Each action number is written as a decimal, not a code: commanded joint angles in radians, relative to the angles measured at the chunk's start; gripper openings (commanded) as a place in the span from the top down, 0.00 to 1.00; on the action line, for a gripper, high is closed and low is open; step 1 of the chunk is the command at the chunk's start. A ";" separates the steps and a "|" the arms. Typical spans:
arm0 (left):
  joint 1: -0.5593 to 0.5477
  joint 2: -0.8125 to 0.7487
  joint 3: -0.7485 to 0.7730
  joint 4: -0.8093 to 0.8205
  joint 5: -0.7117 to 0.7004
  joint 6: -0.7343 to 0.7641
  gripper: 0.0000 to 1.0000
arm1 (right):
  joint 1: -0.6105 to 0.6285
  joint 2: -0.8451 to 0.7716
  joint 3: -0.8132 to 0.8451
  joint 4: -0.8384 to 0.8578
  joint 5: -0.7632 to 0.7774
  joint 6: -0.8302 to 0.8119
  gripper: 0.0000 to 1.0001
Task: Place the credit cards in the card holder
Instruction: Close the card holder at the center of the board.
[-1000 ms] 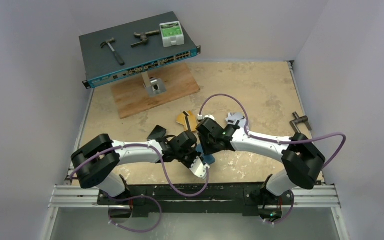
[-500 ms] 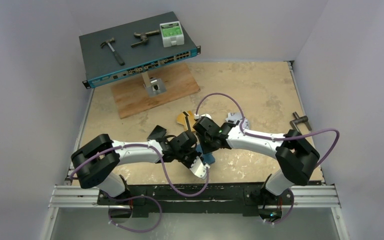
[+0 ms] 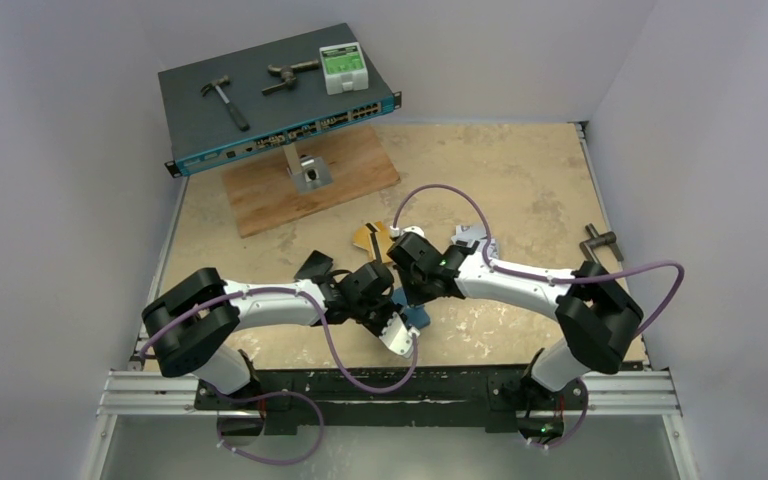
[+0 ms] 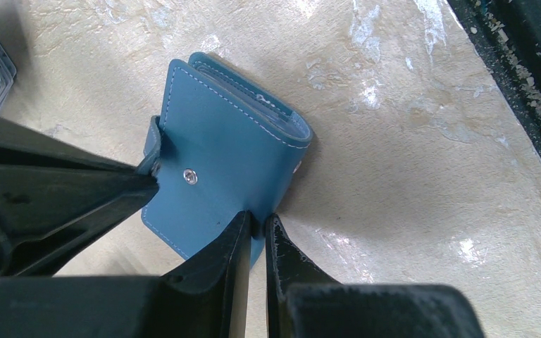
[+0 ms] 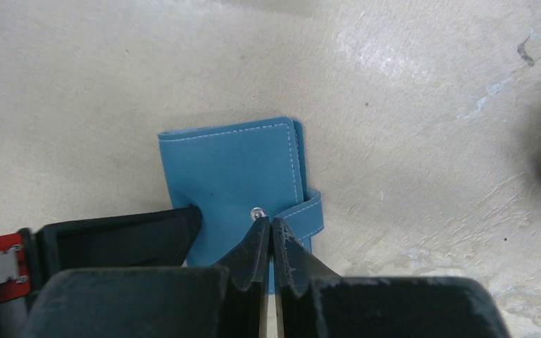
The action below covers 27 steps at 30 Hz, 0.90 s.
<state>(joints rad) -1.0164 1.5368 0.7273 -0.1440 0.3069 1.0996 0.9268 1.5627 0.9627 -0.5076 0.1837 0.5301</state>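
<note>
The teal-blue card holder [image 4: 225, 137] lies folded shut on the table, its silver snap [image 4: 191, 176] facing up. It also shows in the right wrist view [image 5: 229, 165] and, mostly hidden under both grippers, in the top view [image 3: 418, 316]. My left gripper [image 4: 256, 224] is shut on the holder's near edge. My right gripper [image 5: 270, 225] is shut on the end of the holder's strap [image 5: 308, 210], beside the snap. A gold-orange card [image 3: 368, 238] and a silver-grey card [image 3: 468, 238] lie just behind the grippers. The black card lies behind the left arm.
A blue network switch [image 3: 278, 100] on a stand over a wooden board [image 3: 310, 180] stands at the back left, carrying a hammer, a clamp and a green-white box. A metal tool [image 3: 598, 243] lies at the right edge. The table's front rail [image 3: 390, 385] is close.
The right arm's elbow has shifted slightly and its gripper has edged a little left over the holder. The left arm and the holder have stayed put.
</note>
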 commanded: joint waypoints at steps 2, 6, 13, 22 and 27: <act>0.007 -0.014 0.014 -0.029 0.029 -0.015 1.00 | 0.002 -0.010 0.005 0.036 -0.031 0.020 1.00; 0.007 -0.013 0.012 -0.029 0.028 -0.015 1.00 | 0.002 0.012 -0.002 0.072 -0.057 0.030 1.00; 0.007 -0.013 0.008 -0.028 0.027 -0.012 1.00 | 0.001 0.025 -0.029 0.106 -0.061 0.051 1.00; 0.007 -0.013 0.007 -0.025 0.028 -0.012 1.00 | 0.001 0.022 -0.057 0.129 -0.048 0.072 1.00; 0.007 -0.013 0.006 -0.028 0.027 -0.011 1.00 | 0.001 0.022 -0.076 0.128 -0.035 0.080 1.00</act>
<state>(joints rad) -1.0157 1.5368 0.7273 -0.1463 0.3073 1.1000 0.9272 1.5883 0.9192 -0.3943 0.1387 0.5877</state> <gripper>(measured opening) 0.097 0.005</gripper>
